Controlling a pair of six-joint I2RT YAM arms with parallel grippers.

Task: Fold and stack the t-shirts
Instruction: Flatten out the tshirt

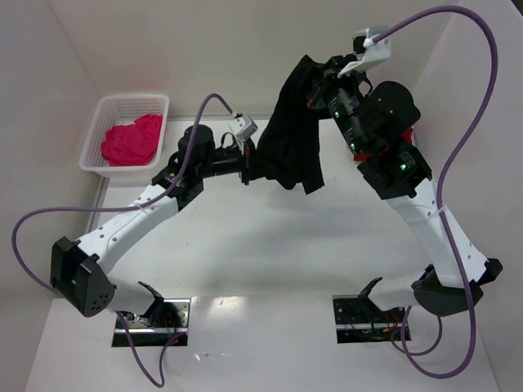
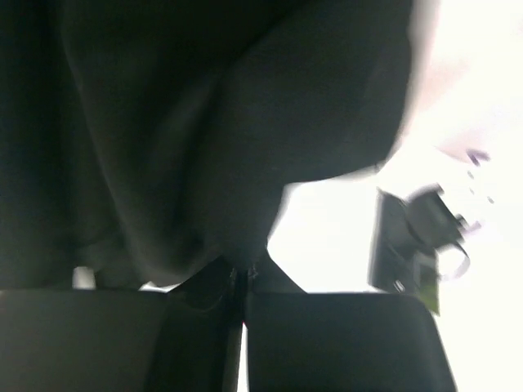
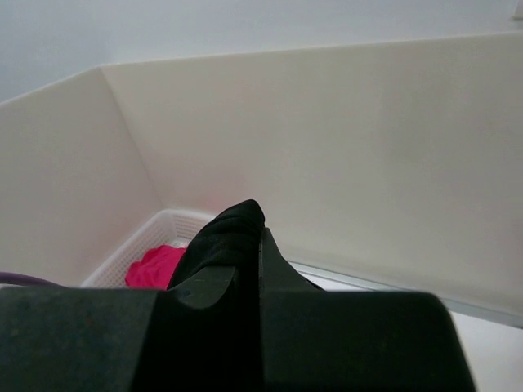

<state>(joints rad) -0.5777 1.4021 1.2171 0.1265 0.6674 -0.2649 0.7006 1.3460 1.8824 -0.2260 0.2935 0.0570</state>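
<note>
A black t-shirt [image 1: 294,131] hangs in the air over the far middle of the table. My right gripper [image 1: 315,69] is shut on its top end, and in the right wrist view the cloth [image 3: 225,237] bulges out between the closed fingers of that gripper [image 3: 260,241]. My left gripper [image 1: 252,161] is shut on the shirt's lower left edge; in the left wrist view the dark cloth [image 2: 204,122] runs down into the closed tips [image 2: 242,273]. A magenta-pink t-shirt [image 1: 131,140] lies crumpled in the basket. A sliver of dark red t-shirt [image 1: 413,131] shows behind my right arm.
The white mesh basket [image 1: 122,102] stands at the far left against the wall, and it also shows in the right wrist view [image 3: 151,237]. White walls close in the table on the left, far and right sides. Purple cables loop around both arms.
</note>
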